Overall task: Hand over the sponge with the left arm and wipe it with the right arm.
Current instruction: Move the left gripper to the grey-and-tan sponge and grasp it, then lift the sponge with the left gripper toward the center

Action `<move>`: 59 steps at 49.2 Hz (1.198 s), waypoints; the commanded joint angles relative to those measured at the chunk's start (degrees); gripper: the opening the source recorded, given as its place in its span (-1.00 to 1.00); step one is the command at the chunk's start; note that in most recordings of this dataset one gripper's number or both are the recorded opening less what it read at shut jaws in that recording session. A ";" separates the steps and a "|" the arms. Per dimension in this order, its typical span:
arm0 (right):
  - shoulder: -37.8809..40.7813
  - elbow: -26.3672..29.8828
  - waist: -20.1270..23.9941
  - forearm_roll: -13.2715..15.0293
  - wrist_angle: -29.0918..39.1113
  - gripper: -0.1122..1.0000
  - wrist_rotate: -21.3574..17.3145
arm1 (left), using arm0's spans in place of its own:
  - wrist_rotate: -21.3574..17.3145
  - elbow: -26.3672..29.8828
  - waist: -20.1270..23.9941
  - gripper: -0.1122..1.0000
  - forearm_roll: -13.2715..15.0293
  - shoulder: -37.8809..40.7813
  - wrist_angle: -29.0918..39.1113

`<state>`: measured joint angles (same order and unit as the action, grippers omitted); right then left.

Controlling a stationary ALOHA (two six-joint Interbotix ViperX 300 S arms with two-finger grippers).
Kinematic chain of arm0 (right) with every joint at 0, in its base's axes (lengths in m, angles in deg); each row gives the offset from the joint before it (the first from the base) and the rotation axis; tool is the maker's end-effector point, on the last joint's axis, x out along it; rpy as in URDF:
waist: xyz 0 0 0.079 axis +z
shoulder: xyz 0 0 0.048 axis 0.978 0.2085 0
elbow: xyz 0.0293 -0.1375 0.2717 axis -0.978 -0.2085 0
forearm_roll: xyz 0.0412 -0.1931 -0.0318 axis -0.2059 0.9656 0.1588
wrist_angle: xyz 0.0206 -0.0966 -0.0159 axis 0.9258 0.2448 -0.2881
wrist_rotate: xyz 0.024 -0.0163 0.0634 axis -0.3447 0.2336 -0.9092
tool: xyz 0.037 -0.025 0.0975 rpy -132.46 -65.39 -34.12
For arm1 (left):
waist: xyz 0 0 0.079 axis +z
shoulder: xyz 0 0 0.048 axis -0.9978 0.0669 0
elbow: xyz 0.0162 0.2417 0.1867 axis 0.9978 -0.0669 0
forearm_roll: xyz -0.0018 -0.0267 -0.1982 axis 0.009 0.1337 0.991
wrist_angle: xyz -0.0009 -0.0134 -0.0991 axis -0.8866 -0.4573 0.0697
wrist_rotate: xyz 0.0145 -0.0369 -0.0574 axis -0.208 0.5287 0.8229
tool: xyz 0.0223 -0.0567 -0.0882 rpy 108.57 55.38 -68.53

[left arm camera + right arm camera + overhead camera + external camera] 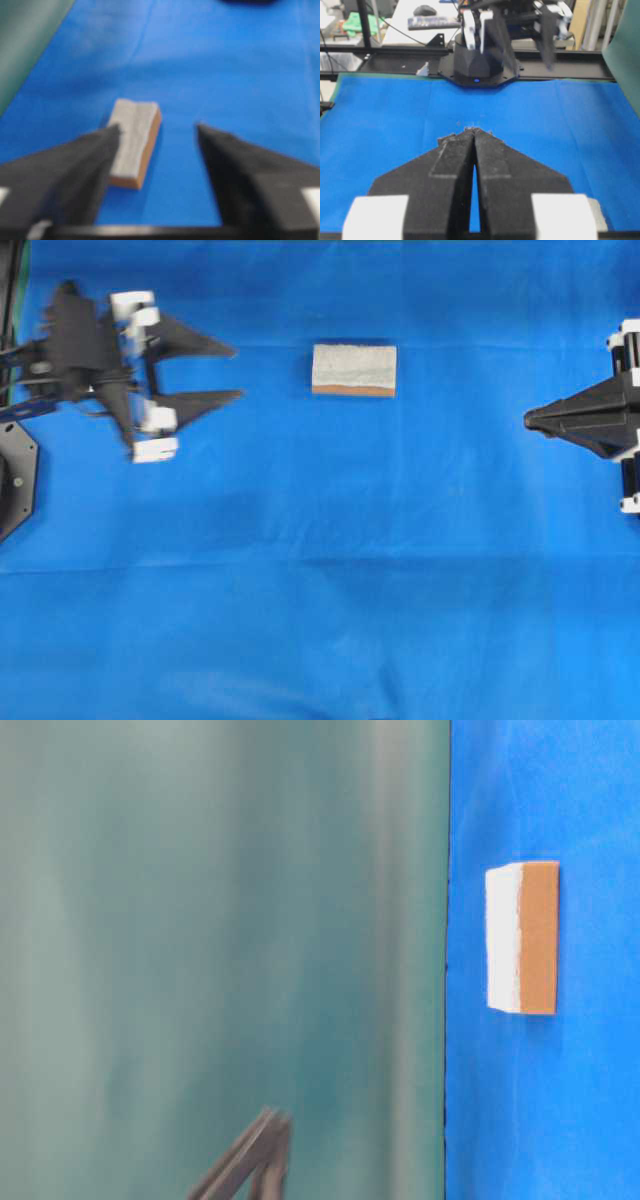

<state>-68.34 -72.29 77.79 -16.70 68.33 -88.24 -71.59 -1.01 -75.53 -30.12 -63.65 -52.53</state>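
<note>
The sponge (354, 369) lies flat on the blue cloth, pale speckled top up, with its orange-brown layer along the near side. It also shows in the table-level view as the sponge (523, 937) and in the left wrist view as the sponge (132, 142). My left gripper (236, 371) hovers to the sponge's left, open, its pointed fingers aimed at the sponge with a clear gap before it. In the left wrist view my left gripper (159, 131) holds nothing. My right gripper (527, 420) rests at the right edge, shut and empty, fingertips pressed together as my right gripper (475, 131) shows.
Blue cloth (330, 570) covers the whole work surface. The left arm's base (479, 60) stands at the far side in the right wrist view, with a black frame rail and desk clutter behind it. A green backdrop (220, 920) fills most of the table-level view.
</note>
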 commanded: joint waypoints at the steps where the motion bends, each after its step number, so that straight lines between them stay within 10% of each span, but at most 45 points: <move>1: 0.53 1.14 0.00 0.09 0.00 -0.80 -0.09 | -0.97 4.92 0.79 0.48 0.09 5.19 -0.18; 8: 1.14 1.05 0.00 0.09 0.26 -0.80 -0.18 | -2.20 10.90 2.90 0.89 0.09 14.15 1.93; 59: 3.08 0.70 0.00 0.44 0.35 -0.80 0.00 | -6.50 24.43 7.65 0.88 0.09 39.99 5.10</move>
<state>-65.43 -72.29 77.79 -16.35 68.94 -88.33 -78.01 22.63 -68.24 -30.12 -22.69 -47.52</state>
